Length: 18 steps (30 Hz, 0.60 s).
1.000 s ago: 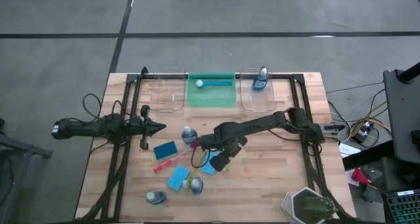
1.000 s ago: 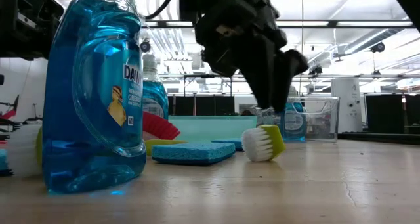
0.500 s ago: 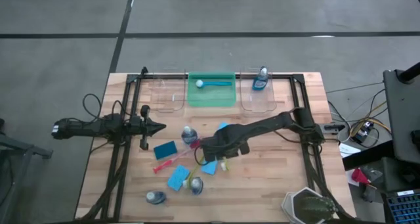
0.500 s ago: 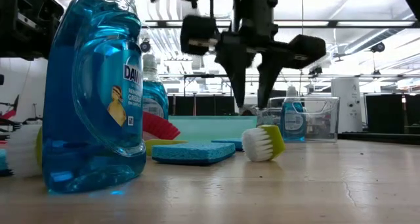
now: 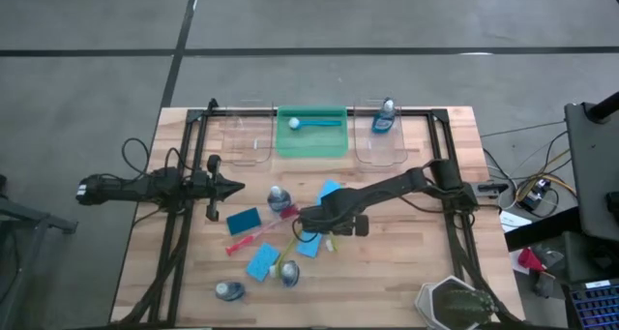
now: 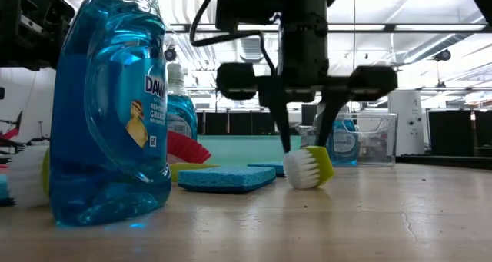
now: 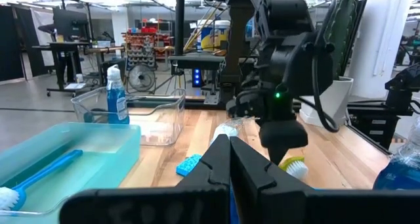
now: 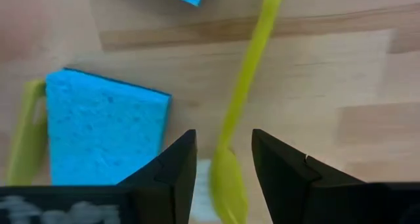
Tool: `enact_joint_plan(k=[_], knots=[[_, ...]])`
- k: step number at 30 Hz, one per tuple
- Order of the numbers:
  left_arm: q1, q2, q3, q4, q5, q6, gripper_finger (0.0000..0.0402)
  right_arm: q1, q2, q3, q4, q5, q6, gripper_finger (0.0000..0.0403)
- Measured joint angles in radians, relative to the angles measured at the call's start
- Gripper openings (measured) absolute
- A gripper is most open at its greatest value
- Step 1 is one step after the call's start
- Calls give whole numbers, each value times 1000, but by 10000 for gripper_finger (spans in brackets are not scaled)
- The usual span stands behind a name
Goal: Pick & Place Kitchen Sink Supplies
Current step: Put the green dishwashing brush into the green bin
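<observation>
i have the right gripper lowered over the middle of the table, fingers parted and straddling the yellow dish brush, holding nothing yet, so closing should catch its handle near the head. a blue sponge lies just beside it. the left gripper waits shut at the table's left. the green bin sits at the far edge.

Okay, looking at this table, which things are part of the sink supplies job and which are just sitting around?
Part of the job:
- yellow dish brush, between the right gripper's open fingers
- blue sponges
- bottles of blue liquid
- red brush
- blue brush, already in the green bin
- clear bins

Just lying about:
- plant pot
</observation>
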Motion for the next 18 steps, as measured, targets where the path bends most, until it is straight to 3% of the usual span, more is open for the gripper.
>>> enact_joint_plan(k=[18], knots=[[0, 0, 0, 0, 0, 0, 3, -6, 0, -97, 87, 15, 1, 73]])
